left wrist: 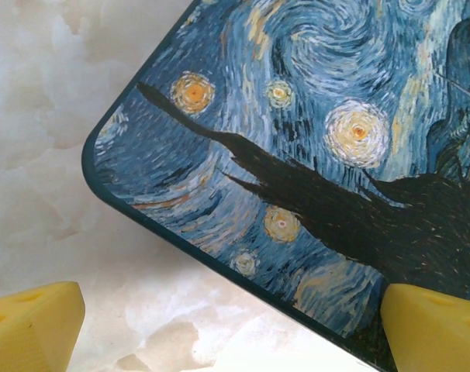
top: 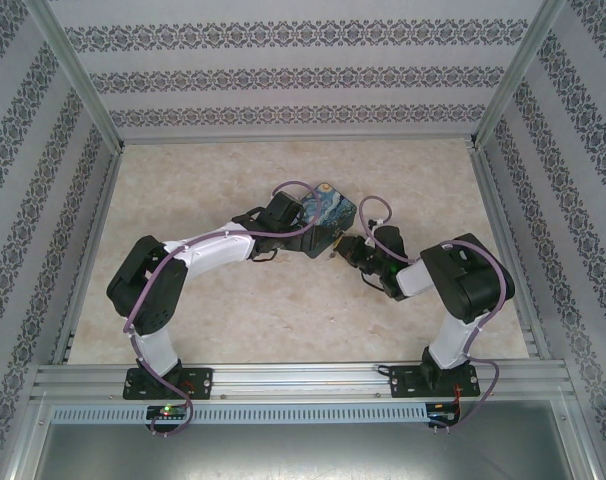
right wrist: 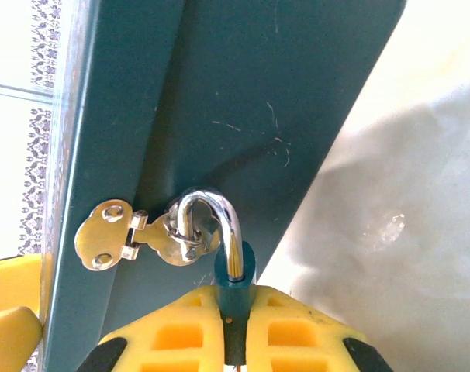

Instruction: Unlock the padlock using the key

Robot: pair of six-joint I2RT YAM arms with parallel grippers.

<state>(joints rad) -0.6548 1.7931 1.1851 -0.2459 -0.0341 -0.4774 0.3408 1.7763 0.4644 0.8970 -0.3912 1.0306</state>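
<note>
right wrist view: the right gripper [right wrist: 235, 333] has its yellow fingers [right wrist: 169, 341] pinched onto the teal padlock [right wrist: 235, 271] at 6 o'clock. the padlock's silver shackle [right wrist: 219, 211] hooks through the hasp [right wrist: 134, 236] on the dark box wall [right wrist: 243, 93]. left wrist view: the left gripper [left wrist: 231, 333] is spread wide, its fingers at 7 and 5 o'clock astride a corner of the painted lid [left wrist: 312, 139], with the marble table [left wrist: 41, 155] at 9.
</note>
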